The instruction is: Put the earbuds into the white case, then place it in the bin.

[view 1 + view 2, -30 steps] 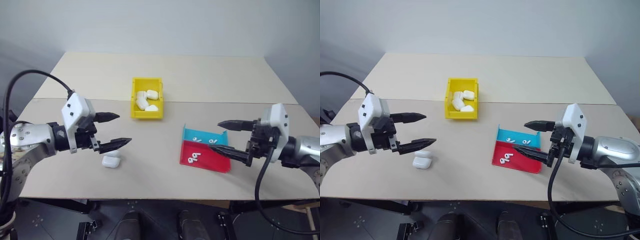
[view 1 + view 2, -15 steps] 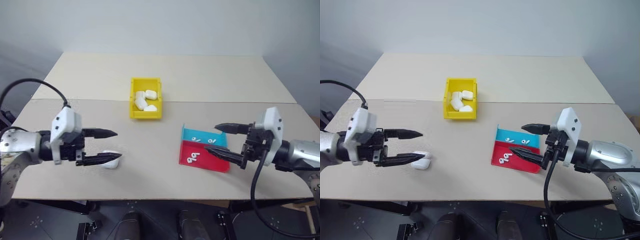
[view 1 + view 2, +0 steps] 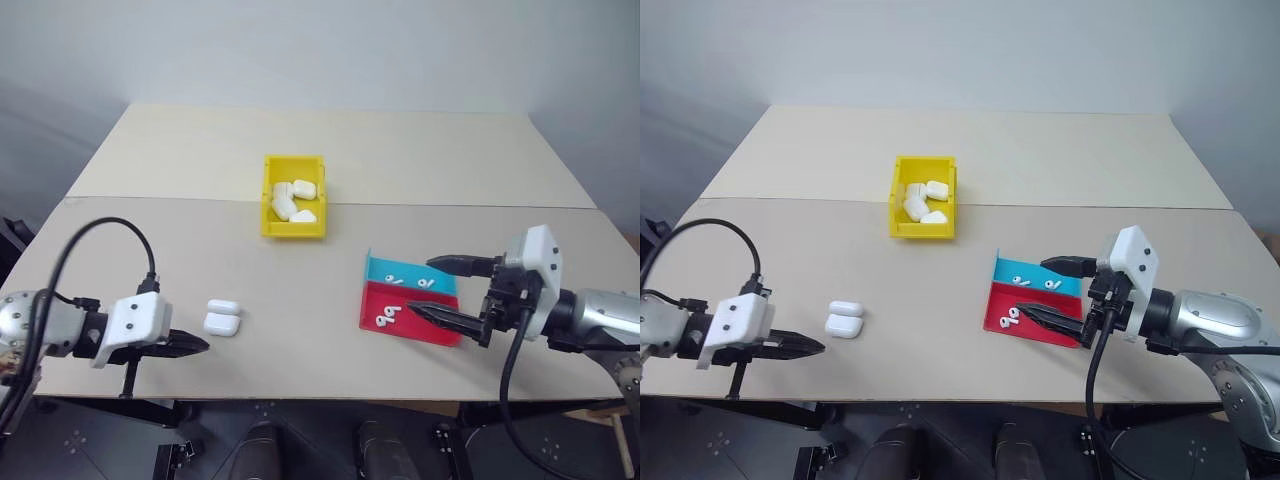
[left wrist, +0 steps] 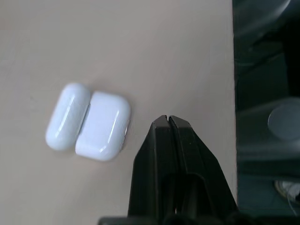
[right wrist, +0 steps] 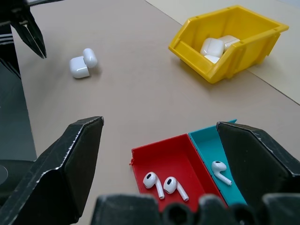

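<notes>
The left hand [image 3: 200, 345] sits low at about 8 o'clock on the beige surface [image 3: 300, 290], its two black fingers [image 4: 169, 140] clenched together on nothing, tips pointing toward the case [image 3: 222, 317]. The case lies just beyond those tips, apart from them, with its lid swung open and flat on the surface. It lies at roughly 7 o'clock from the yellow bin [image 3: 293, 210], well apart from it.

The bin stands near the middle of the surface, toward 12 o'clock, and holds several white cases [image 3: 293, 201] piled together.

The right hand [image 3: 448, 290] hovers at about 4 o'clock with its fingers spread wide and nothing between them, over the right edge of a flat red-and-teal tray [image 3: 410, 320]. Two earbuds [image 5: 161, 185] lie side by side in the red compartment; two more earbuds are plain in the teal compartment, at the tray's 12 o'clock side. The tray lies at about 3 o'clock from the case, well apart.
</notes>
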{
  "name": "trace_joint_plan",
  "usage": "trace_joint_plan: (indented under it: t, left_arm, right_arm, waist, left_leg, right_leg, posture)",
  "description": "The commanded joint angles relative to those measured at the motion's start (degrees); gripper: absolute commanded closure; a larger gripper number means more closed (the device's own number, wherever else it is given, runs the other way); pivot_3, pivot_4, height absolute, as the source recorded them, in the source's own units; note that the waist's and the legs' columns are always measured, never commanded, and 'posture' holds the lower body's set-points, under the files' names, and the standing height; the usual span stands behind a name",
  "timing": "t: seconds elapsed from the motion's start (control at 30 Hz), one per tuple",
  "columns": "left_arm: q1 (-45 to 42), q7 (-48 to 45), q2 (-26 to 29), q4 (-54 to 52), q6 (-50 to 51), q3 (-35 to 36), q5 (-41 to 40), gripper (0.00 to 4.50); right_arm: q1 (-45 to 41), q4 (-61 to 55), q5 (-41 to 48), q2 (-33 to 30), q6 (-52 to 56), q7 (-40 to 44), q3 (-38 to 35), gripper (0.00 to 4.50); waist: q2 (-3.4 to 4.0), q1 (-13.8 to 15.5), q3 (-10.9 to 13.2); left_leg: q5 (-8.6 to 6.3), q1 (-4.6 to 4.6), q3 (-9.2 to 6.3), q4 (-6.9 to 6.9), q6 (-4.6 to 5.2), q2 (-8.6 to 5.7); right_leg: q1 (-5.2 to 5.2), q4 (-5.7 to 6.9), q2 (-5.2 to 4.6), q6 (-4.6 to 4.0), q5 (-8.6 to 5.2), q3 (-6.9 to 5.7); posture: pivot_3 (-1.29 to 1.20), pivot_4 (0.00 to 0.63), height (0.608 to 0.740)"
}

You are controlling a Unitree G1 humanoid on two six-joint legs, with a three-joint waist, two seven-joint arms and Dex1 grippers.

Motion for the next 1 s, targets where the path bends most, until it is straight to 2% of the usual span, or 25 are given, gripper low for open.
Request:
trace_joint_plan:
  t: [0.03, 0.3, 0.77, 1.0]
  left_arm:
    - [-3.1, 1.3, -0.5, 2.4, -3.4, -3.8, 4.3, 4.47]
    - [-9.2, 4.6, -3.2, 10.8, -8.3, -9.8, 11.0, 4.47]
    - [-20.9, 11.2, -9.1, 16.6, -6.2, -13.1, 15.5, 4.47]
    - [-20.9, 6.4, -4.8, 17.1, -9.8, -11.7, 13.8, 4.47]
  right_arm:
    - [-0.2, -1.6, 0.6, -1.1, -0.7, 0.2, -2.5, 0.00]
    - [-0.2, -1.8, 1.3, -1.7, -0.3, 0.1, -3.6, 0.00]
    - [1.3, -3.3, 1.9, -1.3, -0.3, -0.4, -4.6, 0.00]
    - [2.1, -4.1, 2.4, -1.3, -0.3, -0.4, -5.1, 0.00]
  waist:
    - [0.00, 0.0, 0.0]
    - [0.00, 0.0, 0.0]
    - [-0.03, 0.6, 0.0]
    - [-0.04, 0.4, 0.0]
  left_leg:
    - [0.00, 0.00, 0.00, 0.00, 0.00, 0.00]
    - [0.00, -0.01, 0.01, 0.00, 0.01, 0.01]
    - [0.00, -0.02, 0.00, 0.06, 0.01, 0.00]
    - [0.00, -0.03, 0.00, 0.04, 0.01, 0.02]
  right_leg:
    - [0.01, 0.00, 0.00, 0.00, 0.00, 0.00]
    - [0.00, 0.01, 0.01, 0.01, 0.00, 0.01]
    - [0.03, 0.04, 0.02, 0.05, 0.03, 0.01]
    - [0.00, 0.03, 0.03, 0.04, 0.03, 0.01]
  posture:
    - [0.00, 0.150, 0.740]
    - [0.00, 0.150, 0.740]
    - [0.00, 0.150, 0.740]
    - [0.00, 0.150, 0.740]
